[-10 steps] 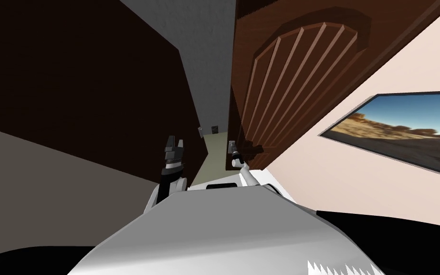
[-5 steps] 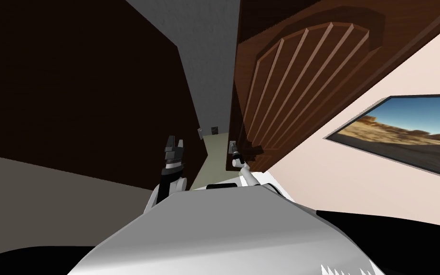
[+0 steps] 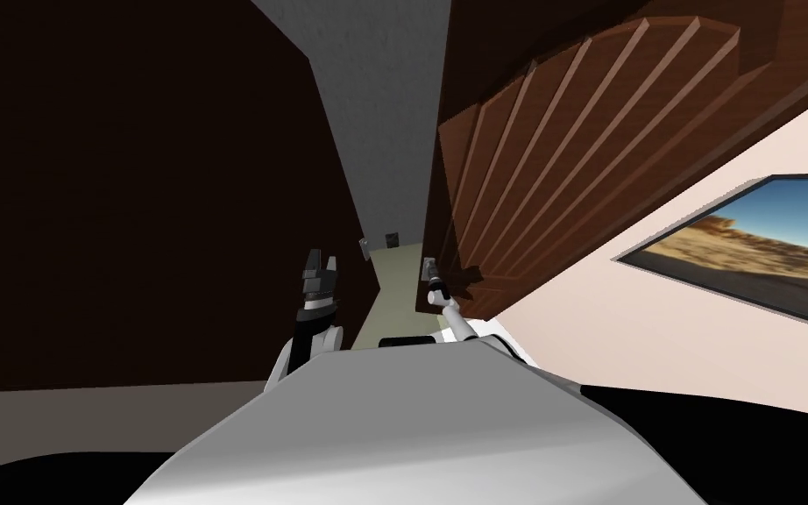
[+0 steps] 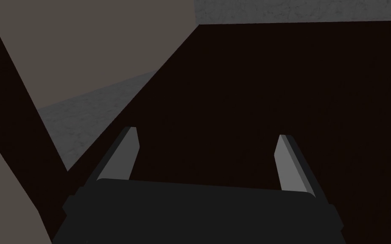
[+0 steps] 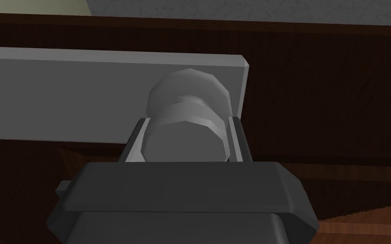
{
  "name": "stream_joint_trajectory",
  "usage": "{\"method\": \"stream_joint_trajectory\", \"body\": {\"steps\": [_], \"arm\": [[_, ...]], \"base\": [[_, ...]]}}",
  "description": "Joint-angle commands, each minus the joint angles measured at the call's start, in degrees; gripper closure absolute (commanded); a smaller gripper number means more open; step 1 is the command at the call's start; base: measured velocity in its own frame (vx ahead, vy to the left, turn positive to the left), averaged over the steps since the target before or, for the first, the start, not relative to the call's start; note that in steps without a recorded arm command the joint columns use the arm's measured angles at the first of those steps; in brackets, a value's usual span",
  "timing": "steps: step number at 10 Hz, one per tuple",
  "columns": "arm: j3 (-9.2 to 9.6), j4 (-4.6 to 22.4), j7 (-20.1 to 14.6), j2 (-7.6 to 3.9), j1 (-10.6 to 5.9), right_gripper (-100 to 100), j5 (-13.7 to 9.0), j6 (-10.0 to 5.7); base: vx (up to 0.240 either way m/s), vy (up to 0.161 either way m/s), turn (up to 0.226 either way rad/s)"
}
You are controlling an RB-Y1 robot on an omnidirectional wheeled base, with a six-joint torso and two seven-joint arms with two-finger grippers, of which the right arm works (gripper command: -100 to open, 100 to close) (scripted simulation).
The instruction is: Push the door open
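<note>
A brown door point(image 3: 569, 158) with a ribbed arched panel stands ajar on my right, its free edge toward the gap ahead. My right gripper point(image 3: 431, 275) reaches to that edge. In the right wrist view this gripper point(image 5: 187, 123) is shut on a round grey door knob point(image 5: 186, 144), which sticks out of a long grey plate point(image 5: 84, 97) on the dark door point(image 5: 326, 93). My left gripper point(image 3: 320, 261) is held up in front of the dark surface left of the gap, apart from the door. Its fingers point(image 4: 288, 163) stand wide apart with nothing between them, so the left gripper point(image 4: 207, 137) is open.
A very dark brown surface point(image 3: 131, 175) takes up the left side. Between it and the door a narrow gap shows a grey wall point(image 3: 385, 114) and pale green floor point(image 3: 398, 280). A landscape picture point(image 3: 744, 254) hangs on the pinkish wall at right.
The door now fills a little more of my view on the right while my right gripper stays on the knob. My view has shifted, with the picture sliding right. The left arm keeps its pose.
</note>
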Motion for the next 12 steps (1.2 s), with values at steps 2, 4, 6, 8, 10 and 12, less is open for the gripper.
{"method": "stream_joint_trajectory", "body": {"steps": [2,4,6,8,10,12], "arm": [[-2.39,0.7,1.9,-0.99,-0.91,100,-1.3,-0.69],[-2.39,0.7,1.9,-0.99,-0.91,100,-1.3,-0.69],[-2.70,0.0,2.2,-1.09,-0.58,-100,-1.7,0.19],[-3.09,-0.2,2.3,-0.64,-0.53,-100,-2.1,0.45],[-3.47,-0.4,2.5,0.28,-0.49,-100,-2.5,0.71],[-3.53,-0.3,2.5,0.70,-0.51,-100,-2.6,0.60]], "base": [[0.151,0.044,-0.104],[0.071,0.004,-0.058],[-0.170,0.090,-0.071],[-0.177,0.149,-0.050],[-0.193,0.141,-0.060],[-0.130,0.097,-0.041]]}}
